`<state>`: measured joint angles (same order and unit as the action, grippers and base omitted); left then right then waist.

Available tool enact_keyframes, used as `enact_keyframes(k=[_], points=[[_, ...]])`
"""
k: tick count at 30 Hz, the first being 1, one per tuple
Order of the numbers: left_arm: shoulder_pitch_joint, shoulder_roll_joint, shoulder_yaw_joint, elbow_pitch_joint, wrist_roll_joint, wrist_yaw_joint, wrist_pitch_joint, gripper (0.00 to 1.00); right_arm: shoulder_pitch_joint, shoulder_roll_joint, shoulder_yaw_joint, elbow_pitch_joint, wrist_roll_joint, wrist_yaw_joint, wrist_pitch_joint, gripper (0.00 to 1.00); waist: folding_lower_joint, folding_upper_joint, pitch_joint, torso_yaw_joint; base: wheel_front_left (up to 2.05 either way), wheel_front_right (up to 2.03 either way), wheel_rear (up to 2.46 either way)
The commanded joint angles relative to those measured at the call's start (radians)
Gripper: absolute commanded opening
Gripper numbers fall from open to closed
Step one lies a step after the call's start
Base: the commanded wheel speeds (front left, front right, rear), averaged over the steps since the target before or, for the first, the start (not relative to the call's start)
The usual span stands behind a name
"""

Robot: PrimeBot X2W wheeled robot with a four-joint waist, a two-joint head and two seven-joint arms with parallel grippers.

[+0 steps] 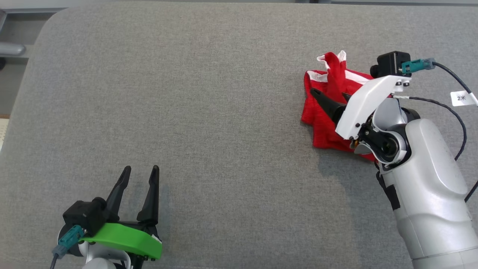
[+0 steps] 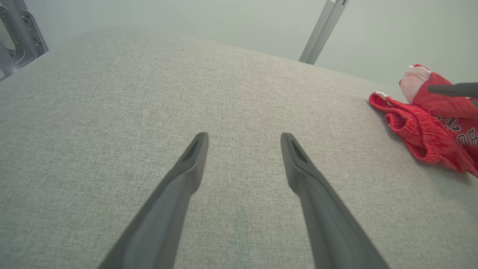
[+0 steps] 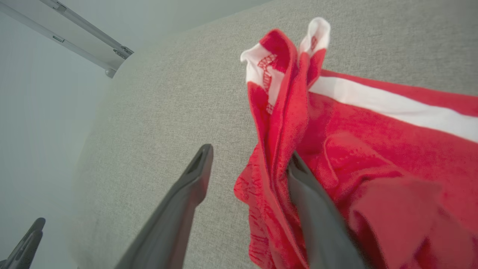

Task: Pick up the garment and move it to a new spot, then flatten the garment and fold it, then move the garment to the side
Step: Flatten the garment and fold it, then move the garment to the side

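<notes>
The crumpled red cloth garment (image 1: pixel 325 112) with white stripes lies at the upper right of the grey fabric tabletop (image 1: pixel 224 112). Its long axis runs top to bottom in the head view, with a twisted peak pointing at the top edge.

The right gripper (image 1: pixel 328 93) has its jaws wide apart. One finger rests against a fold, and nothing is clamped.

The left gripper (image 1: pixel 141 168), at the lower left, also has its jaws wide apart and holds nothing.

The left wrist view adds a gathered waistband (image 2: pixel 414 130) and dark lettering (image 2: pixel 461 129).

Looks like robot lab: grey fabric-covered bench (image 1: pixel 224 112), bare aluminium frame struts (image 2: pixel 323 31), plain pale wall (image 2: pixel 224 16).
</notes>
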<state>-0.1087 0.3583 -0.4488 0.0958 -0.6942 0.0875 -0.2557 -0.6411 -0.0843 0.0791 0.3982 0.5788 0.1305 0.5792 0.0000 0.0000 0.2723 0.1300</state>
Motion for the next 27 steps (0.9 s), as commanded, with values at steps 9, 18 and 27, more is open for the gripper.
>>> enact_keyframes(k=[9, 18, 27], points=[[0.017, 0.014, 0.021, -0.023, -0.01, 0.02, 0.0, 1.0, 0.071, -0.076, -0.056, -0.267, 0.147, 0.0, 0.091, 1.0, 0.0, 0.0, -0.012, -0.05, 0.0, 0.0, 0.0], [-0.022, -0.015, 0.005, -0.026, 0.0, -0.004, -0.003, 1.0, 0.162, -0.126, -0.314, -0.221, 0.056, 0.0, 0.247, 1.0, 0.0, 0.0, 0.059, -0.052, 0.0, 0.0, 0.0], [-0.058, -0.027, 0.003, -0.002, 0.007, -0.02, -0.006, 1.0, 0.093, -0.058, -0.389, -0.117, 0.043, 0.0, 0.336, 1.0, 0.0, 0.0, 0.095, -0.012, 0.0, 0.0, 0.0]])
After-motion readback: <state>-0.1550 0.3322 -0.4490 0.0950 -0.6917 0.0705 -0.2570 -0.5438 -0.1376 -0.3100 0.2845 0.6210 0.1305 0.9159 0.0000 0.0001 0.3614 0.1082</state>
